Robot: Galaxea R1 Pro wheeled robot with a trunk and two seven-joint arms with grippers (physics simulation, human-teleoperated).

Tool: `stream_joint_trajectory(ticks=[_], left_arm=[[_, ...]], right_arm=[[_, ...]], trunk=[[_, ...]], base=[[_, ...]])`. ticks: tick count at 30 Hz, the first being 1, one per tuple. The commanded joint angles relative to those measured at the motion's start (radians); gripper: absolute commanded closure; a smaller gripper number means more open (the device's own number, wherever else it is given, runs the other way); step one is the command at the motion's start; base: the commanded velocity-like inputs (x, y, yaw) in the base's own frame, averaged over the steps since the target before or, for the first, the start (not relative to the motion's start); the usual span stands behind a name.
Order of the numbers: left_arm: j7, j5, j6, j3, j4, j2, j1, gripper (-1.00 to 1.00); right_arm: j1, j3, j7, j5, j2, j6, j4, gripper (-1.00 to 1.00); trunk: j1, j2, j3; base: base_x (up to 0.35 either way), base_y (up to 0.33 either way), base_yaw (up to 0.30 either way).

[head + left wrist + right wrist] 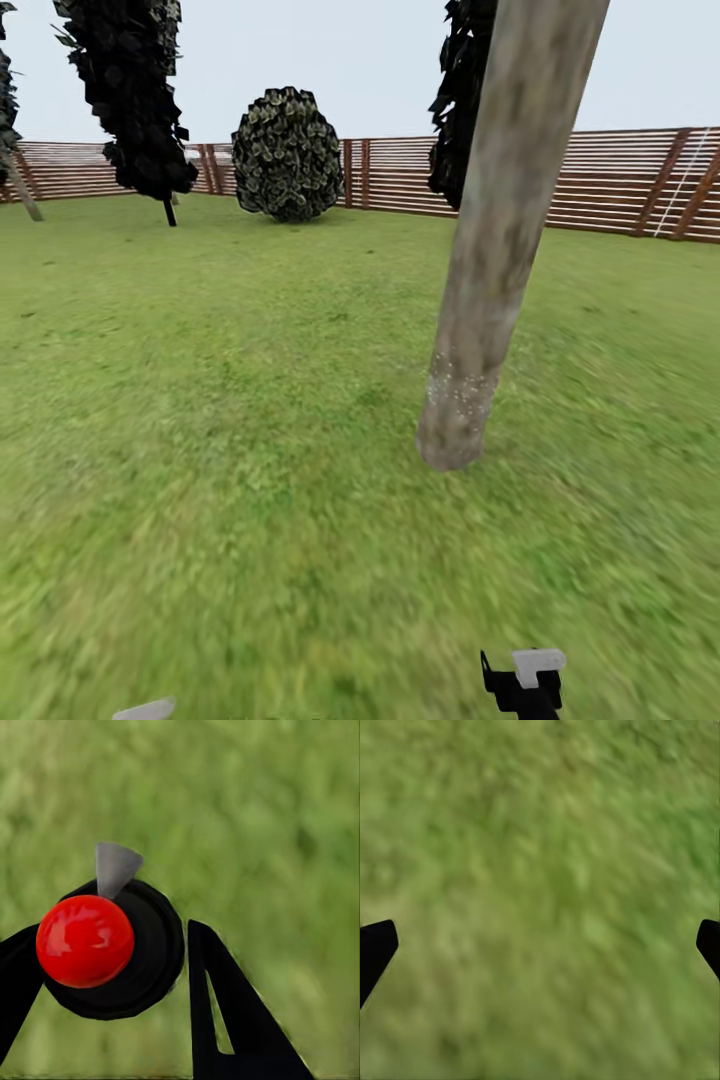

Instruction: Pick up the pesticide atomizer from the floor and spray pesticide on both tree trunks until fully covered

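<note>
Head view: a wide green grass lawn (250,420) stretches away to a brown slatted wooden fence (620,185) under a pale sky. A thick, bare tree trunk (495,250) of mottled grey-tan bark rises from the grass right of centre, leaning toward the upper right and running out of the top of the picture. Pale specks dot the bark near its base. Behind it stands a narrow dark cypress (460,100), partly hidden by the trunk. Another dark cypress (130,95) stands at upper left, and a round dark bush (287,153) sits between them, just in front of the fence. At the bottom edge, right of centre, a small black and white object (527,680) pokes into view; what it is cannot be told from here.

Left wrist view: the left gripper (112,967) has its two black fingers (232,1020) closed around the pesticide atomizer (112,945), a black round body with a glossy red ball on it and a small grey nozzle tip. It is held above blurred grass.

Right wrist view: the right gripper (540,945) is spread wide, only its black fingertips (375,945) showing at opposite edges, with nothing between them but blurred green grass (540,870)
</note>
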Motion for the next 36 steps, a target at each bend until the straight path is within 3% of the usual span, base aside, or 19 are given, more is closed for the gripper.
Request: stream_joint_trajectory(ticks=[1, 36], left_arm=[[-0.002, 0.002, -0.003, 0.005, 0.001, 0.0, -0.001, 1.0], [-0.002, 0.002, -0.003, 0.005, 0.001, 0.0, -0.001, 1.0]], right_arm=[[0.0, 0.009, -0.003, -0.009, 0.0, -0.002, 0.0, -1.0], [0.002, 0.009, -0.003, -0.008, 0.012, -0.002, 0.0, -1.0]], trunk=[[0.0, 0.0, -0.001], [0.0, 0.0, -0.023]], base=[[0.0, 0.0, 0.279], [0.0, 0.0, 0.279]])
